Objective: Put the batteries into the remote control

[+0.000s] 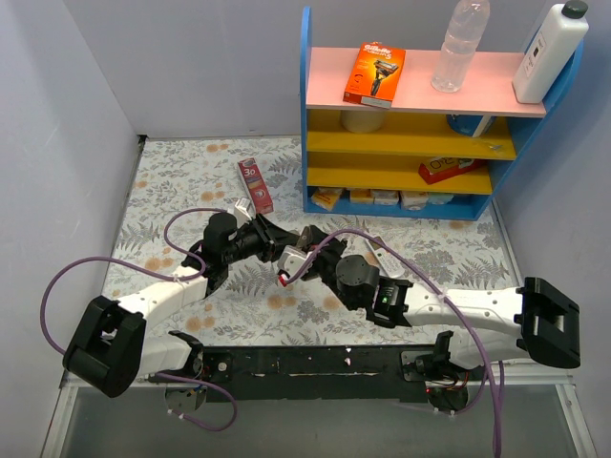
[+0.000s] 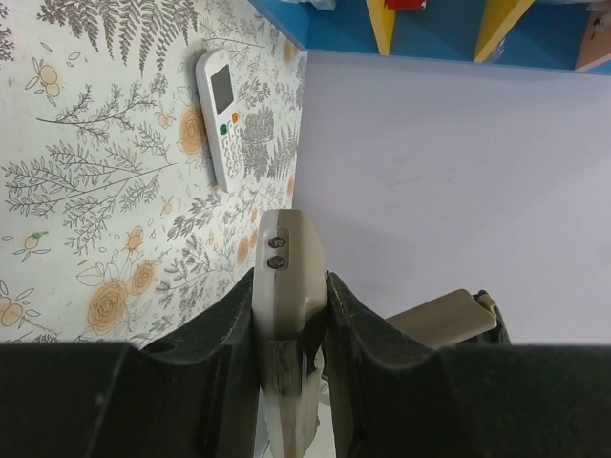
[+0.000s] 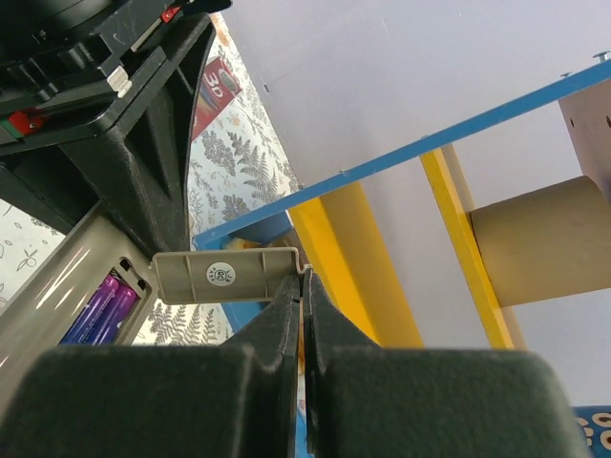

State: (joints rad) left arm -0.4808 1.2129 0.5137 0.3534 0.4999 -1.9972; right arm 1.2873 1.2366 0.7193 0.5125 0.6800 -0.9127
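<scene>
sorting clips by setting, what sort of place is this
Probably a staged robot test cell, not a real home: plain grey walls box in a floral tablecloth, and a blue-and-yellow shelf holds props such as a razor pack and a water bottle.

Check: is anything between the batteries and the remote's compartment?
Nothing visible. The batteries already lie in the open compartment of the remote; the right fingers pinch the cover beside it.

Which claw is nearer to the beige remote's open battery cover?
Right. The right claw pinches the battery cover at its end; the left claw clamps the beige remote body beside it.
</scene>
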